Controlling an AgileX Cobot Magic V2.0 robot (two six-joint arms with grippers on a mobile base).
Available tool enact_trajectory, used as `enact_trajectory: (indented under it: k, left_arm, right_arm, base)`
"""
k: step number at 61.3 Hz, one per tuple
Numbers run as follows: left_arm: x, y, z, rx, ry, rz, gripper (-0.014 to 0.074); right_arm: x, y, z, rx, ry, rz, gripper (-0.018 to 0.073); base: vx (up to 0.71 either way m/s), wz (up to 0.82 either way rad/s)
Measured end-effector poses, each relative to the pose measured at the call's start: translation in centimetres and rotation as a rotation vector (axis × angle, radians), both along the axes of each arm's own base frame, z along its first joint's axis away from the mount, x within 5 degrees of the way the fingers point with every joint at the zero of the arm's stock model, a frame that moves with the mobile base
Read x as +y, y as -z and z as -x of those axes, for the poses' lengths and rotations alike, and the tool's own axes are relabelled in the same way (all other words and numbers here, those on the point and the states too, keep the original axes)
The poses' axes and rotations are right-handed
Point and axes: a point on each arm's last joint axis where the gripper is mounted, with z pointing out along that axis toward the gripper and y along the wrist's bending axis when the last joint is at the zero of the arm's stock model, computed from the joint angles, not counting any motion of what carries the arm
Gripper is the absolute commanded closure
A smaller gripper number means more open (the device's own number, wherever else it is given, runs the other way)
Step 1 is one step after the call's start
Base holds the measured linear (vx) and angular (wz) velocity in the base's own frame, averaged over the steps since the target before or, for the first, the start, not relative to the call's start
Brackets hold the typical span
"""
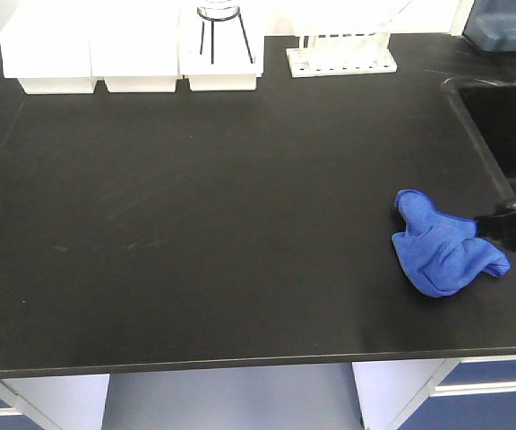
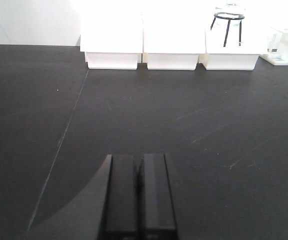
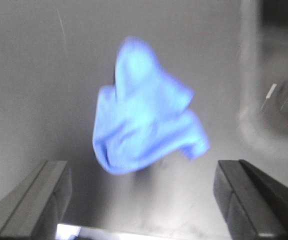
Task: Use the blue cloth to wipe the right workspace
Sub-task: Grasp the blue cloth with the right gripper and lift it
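A crumpled blue cloth (image 1: 444, 245) lies on the black counter (image 1: 222, 206) near its right front. It shows in the right wrist view (image 3: 144, 112), ahead of the jaws and between their lines. My right gripper (image 3: 141, 197) is open wide and empty, still well above the cloth; in the front view it is a dark shape (image 1: 513, 224) at the cloth's right edge. My left gripper (image 2: 138, 195) is shut and empty, well above bare counter; it is out of the front view.
Three white boxes (image 1: 133, 54) stand along the back edge, one with a black wire stand (image 1: 218, 31). A white tube rack (image 1: 340, 55) stands beside them. A sink recess (image 1: 504, 116) opens at the far right. The counter's front edge (image 1: 240, 363) runs below the cloth.
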Motion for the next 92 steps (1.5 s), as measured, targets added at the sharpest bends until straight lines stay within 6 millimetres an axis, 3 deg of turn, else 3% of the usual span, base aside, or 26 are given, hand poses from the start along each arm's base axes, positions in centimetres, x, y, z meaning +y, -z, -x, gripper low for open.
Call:
enact_trajectory:
  k: [21, 44, 51, 57, 61, 70, 76, 83, 92]
  left_arm:
    - [0.0, 0.0, 0.0, 0.000, 0.000, 0.000, 0.0602]
    - [0.0, 0.0, 0.0, 0.000, 0.000, 0.000, 0.0602]
    - [0.0, 0.0, 0.0, 0.000, 0.000, 0.000, 0.0602]
    - [0.0, 0.0, 0.0, 0.000, 0.000, 0.000, 0.0602]
    - [0.0, 0.0, 0.0, 0.000, 0.000, 0.000, 0.0602]
    - [0.0, 0.0, 0.0, 0.000, 0.000, 0.000, 0.0602]
    - [0.0, 0.0, 0.0, 0.000, 0.000, 0.000, 0.0602]
    - [0.0, 0.0, 0.0, 0.000, 0.000, 0.000, 0.0602]
    - [0.0, 0.0, 0.0, 0.000, 0.000, 0.000, 0.0602]
  right_arm:
    - [0.3, 7.5, -6.1, 0.164, 0.017, -0.049, -0.0027]
    - [0.5, 12.6, -9.0, 0.189, 0.004, -0.066, 0.0009]
    - [0.4, 13.4, -9.3, 0.192, 0.008, -0.061, 0.0162]
    - [0.4, 13.7, -9.4, 0.193, 0.010, -0.059, 0.0418]
    - [0.4, 13.7, -9.5, 0.192, 0.011, -0.059, 0.0571]
    - [0.4, 13.2, -9.5, 0.183, 0.011, -0.064, 0.0568]
    - [0.5, 11.7, -9.1, 0.150, 0.010, -0.072, 0.0565]
    - [0.6, 8.1, -8.2, 0.035, 0.009, -0.084, 0.0564]
    - [0.7, 1.8, -5.4, -0.182, -0.003, -0.094, 0.0564]
  base:
    - [0.00, 0.00]
    - [0.00, 0.00]
    - [0.00, 0.00]
    - [0.00, 0.00]
    - [0.00, 0.00]
    - [0.00, 0.00]
    - [0.00, 0.00]
    - [0.00, 0.00]
    - [0.00, 0.00]
